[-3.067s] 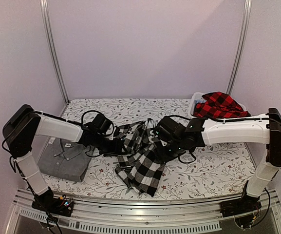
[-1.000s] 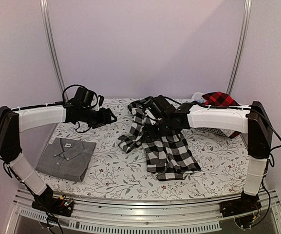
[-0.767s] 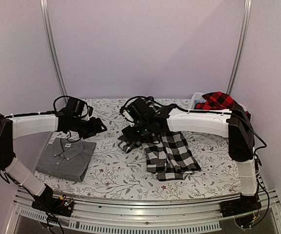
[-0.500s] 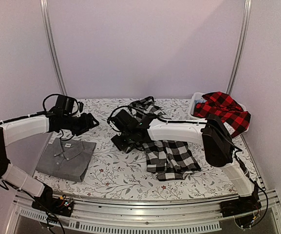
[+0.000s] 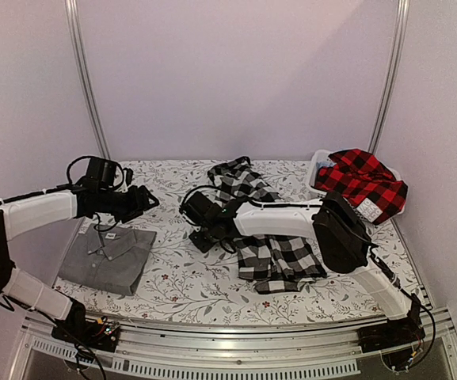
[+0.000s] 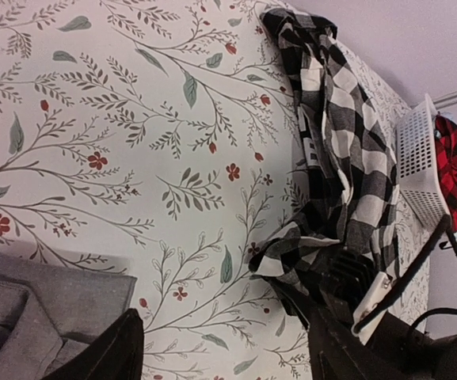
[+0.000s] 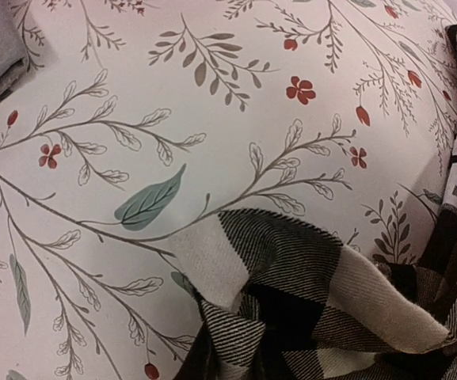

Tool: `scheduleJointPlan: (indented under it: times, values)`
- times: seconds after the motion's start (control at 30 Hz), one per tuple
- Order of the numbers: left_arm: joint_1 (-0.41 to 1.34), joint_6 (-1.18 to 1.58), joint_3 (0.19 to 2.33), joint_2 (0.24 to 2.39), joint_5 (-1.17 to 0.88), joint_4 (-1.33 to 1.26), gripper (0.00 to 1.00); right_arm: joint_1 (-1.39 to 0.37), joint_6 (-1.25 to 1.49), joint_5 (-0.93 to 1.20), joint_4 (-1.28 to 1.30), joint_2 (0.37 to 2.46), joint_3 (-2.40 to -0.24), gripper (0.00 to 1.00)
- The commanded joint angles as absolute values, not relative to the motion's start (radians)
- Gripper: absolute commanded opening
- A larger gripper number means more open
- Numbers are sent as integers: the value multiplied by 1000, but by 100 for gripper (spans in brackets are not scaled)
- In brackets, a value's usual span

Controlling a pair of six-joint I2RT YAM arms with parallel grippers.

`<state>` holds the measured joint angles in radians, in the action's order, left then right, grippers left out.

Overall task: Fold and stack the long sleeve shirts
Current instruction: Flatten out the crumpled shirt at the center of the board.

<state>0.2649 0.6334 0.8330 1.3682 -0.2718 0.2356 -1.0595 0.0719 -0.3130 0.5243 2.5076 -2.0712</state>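
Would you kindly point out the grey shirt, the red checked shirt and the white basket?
grey shirt (image 5: 106,260): top view, folded body's middle.
red checked shirt (image 5: 363,182): top view, heap's middle.
white basket (image 6: 418,168): left wrist view, perforated wall.

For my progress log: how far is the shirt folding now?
Done: the grey shirt lies folded at the left. In hand: the black-and-white check shirt, not yet folded, right jaws at its edge. To do: the red check shirt in the basket, and stacking.
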Motion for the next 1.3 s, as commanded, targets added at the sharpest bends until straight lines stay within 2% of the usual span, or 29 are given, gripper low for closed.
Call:
scheduleJointPlan:
  times: [0.0,0.07,0.3,0.57,0.77,0.9,1.03,1.27]
  values:
    - [255,644,817,1394,-329,177,70,-1042,99,-320,559,2451,-2122,4]
    - [256,651,814,1413,-350,161,68,-1027,113,-312,561,2393,-2129,0]
    - [286,684,806,1476,-396,81,63,-963,143,-353,571,2201,-2114,0]
    - [439,732,879,1648,-445,-26,62,-773,143,-452,583,2056,-2014,0]
    - [595,750,1025,1825,-462,-42,62,-642,162,-462,580,1989,-1918,0]
    - [674,772,1099,1911,-466,-50,55,-589,166,-459,563,1953,-1855,0]
    - [714,791,1154,1974,-459,-37,49,-550,166,-446,550,1932,-1814,0]
    - [745,799,1223,2040,-408,67,49,-534,152,-433,534,1913,-1799,0]
